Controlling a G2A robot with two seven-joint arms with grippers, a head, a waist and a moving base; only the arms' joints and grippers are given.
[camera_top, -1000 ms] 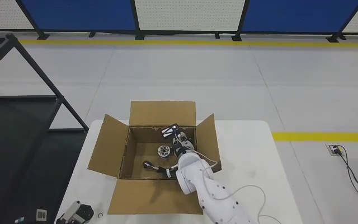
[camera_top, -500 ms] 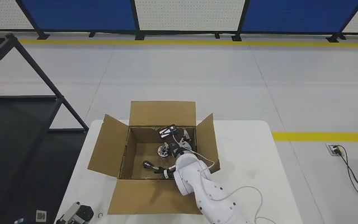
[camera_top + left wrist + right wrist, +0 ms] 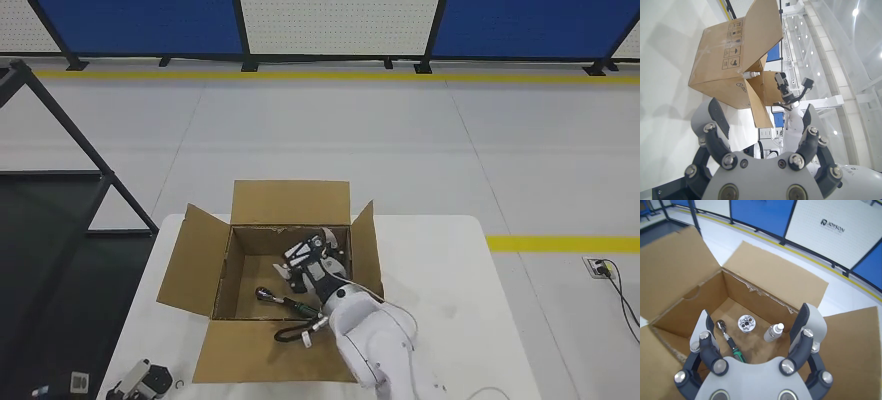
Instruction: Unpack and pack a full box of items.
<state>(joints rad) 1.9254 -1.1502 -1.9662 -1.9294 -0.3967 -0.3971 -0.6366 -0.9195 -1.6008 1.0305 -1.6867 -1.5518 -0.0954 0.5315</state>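
An open cardboard box point(image 3: 225, 275) stands on the white table point(image 3: 450, 300). My right gripper point(image 3: 756, 313) hangs open and empty above the box's inside, also seen from above point(image 3: 308, 262). On the box floor lie a ratchet wrench point(image 3: 728, 339) with a green handle, a round metal part point(image 3: 746, 324) and a white spray bottle point(image 3: 773, 332). The wrench's head point(image 3: 266, 295) shows beside the arm. My left gripper point(image 3: 762, 106) is open and empty, low over the table's front left corner point(image 3: 140, 382), facing the box's outer wall point(image 3: 719, 62).
The box's four flaps stand outward; the right flap point(image 3: 365, 245) is pushed nearly upright by the right arm. A black frame point(image 3: 60, 180) stands left of the table. Bare table lies right of the box.
The right arm has risen and swung over the box, with its gripper now higher above the floor. The right flap stands steeper. The left gripper has slid slightly toward the box.
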